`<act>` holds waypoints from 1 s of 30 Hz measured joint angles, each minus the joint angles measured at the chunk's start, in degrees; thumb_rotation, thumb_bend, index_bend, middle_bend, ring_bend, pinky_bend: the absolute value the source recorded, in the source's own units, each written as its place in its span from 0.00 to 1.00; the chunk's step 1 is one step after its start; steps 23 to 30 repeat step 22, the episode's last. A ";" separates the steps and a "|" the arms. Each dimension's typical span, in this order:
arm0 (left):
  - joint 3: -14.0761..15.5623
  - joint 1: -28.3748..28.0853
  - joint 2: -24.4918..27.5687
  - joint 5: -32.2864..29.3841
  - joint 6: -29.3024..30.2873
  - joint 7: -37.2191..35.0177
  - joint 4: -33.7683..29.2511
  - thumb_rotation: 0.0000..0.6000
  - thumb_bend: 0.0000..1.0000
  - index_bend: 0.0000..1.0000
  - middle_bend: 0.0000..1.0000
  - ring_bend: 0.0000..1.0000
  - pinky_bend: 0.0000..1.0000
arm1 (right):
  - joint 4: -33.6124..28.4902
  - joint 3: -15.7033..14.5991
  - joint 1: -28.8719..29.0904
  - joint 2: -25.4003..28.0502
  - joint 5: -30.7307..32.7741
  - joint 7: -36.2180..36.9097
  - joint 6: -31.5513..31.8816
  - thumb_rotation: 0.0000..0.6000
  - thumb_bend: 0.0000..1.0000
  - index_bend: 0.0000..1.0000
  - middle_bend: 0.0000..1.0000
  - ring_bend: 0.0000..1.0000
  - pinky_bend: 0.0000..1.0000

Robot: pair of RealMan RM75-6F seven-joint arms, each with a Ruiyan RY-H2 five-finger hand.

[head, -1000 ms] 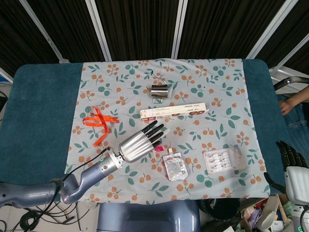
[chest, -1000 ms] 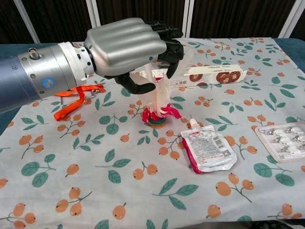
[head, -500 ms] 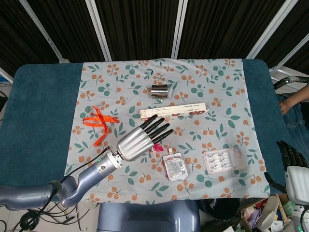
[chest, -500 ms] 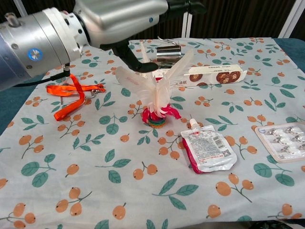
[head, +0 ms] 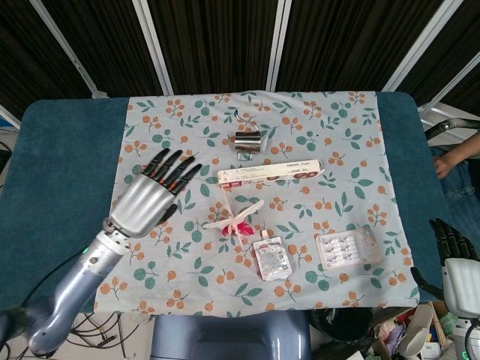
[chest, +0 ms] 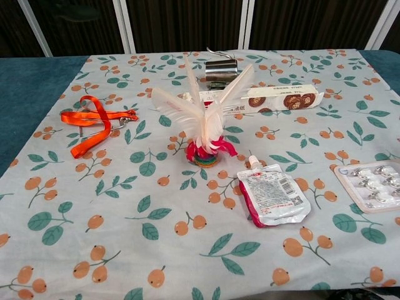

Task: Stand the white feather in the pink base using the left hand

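Observation:
The white feather (chest: 201, 106) stands upright in the pink base (chest: 207, 152) near the middle of the floral cloth, its plumes fanned out; in the head view the feather (head: 238, 215) and base (head: 241, 229) show from above. My left hand (head: 150, 196) hovers open, fingers spread, well to the left of the feather and holds nothing; the chest view does not show it. My right hand (head: 454, 255) hangs beyond the table's right front corner, its fingers open and empty.
An orange ribbon (chest: 94, 124) lies left of the feather. A metal clip (chest: 219, 69) and a long flat box (chest: 275, 98) lie behind it. A red-backed pouch (chest: 272, 197) and a blister pack (chest: 373, 184) lie to the right.
My left hand let go of the feather, rose, and swung away to the left, leaving the chest view. The feather's plumes spread and it stays standing in the base.

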 measured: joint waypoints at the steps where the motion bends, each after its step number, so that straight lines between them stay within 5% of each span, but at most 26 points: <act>1: 0.76 1.54 1.86 -0.15 0.78 0.00 -0.95 1.00 0.26 0.03 0.09 0.04 0.10 | 0.00 0.01 -0.01 -0.03 -0.06 -0.10 0.09 1.00 0.16 0.04 0.06 0.10 0.16; 6: 7.25 10.76 8.86 1.70 6.39 -2.12 -3.35 1.00 0.25 0.03 0.09 0.03 0.10 | 0.11 0.07 -0.07 -0.09 -0.25 -0.26 0.39 1.00 0.16 0.04 0.06 0.10 0.16; 14: 14.68 22.01 10.52 10.31 16.31 -16.02 3.52 1.00 0.20 0.02 0.08 0.00 0.07 | 0.28 0.10 0.04 -0.11 -0.64 -0.11 0.47 1.00 0.16 0.04 0.06 0.10 0.16; 22: 16.56 26.20 6.63 15.38 22.29 -31.31 17.31 1.00 0.20 0.02 0.07 0.00 0.06 | 0.31 0.05 0.09 -0.17 -1.03 -0.17 0.63 1.00 0.16 0.04 0.06 0.10 0.16; 30: 16.56 26.20 6.63 15.38 22.29 -31.31 17.31 1.00 0.20 0.02 0.07 0.00 0.06 | 0.31 0.05 0.09 -0.17 -1.03 -0.17 0.63 1.00 0.16 0.04 0.06 0.10 0.16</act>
